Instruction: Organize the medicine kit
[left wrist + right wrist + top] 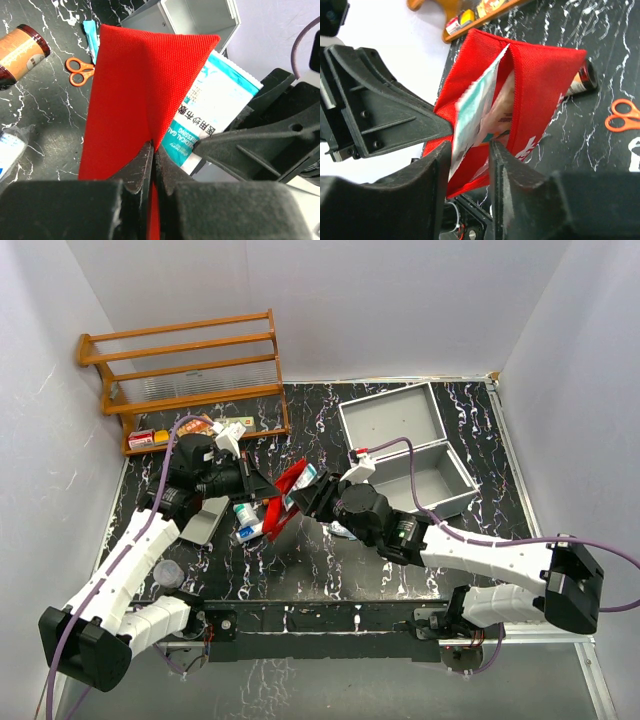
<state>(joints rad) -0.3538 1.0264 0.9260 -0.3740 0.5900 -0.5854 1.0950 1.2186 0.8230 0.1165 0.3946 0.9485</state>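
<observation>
My left gripper [262,485] is shut on one edge of a red fabric pouch [287,492], holding it up with its mouth open; the left wrist view shows the fabric [135,90] pinched between the jaws [153,152]. A teal and white gauze dressing packet [475,107] stands partly inside the pouch [545,85], and also shows in the left wrist view [212,100]. My right gripper [308,496] is at the pouch mouth; its jaws [470,162] stand apart around the packet's lower end, without pressing it.
An open grey case [405,445] lies back right. A wooden rack [185,370] with small boxes stands back left. Orange scissors [80,70], a brown bottle [22,52], a small vial [245,512], a metal tin [205,520] and a clear cup [168,572] lie on the table.
</observation>
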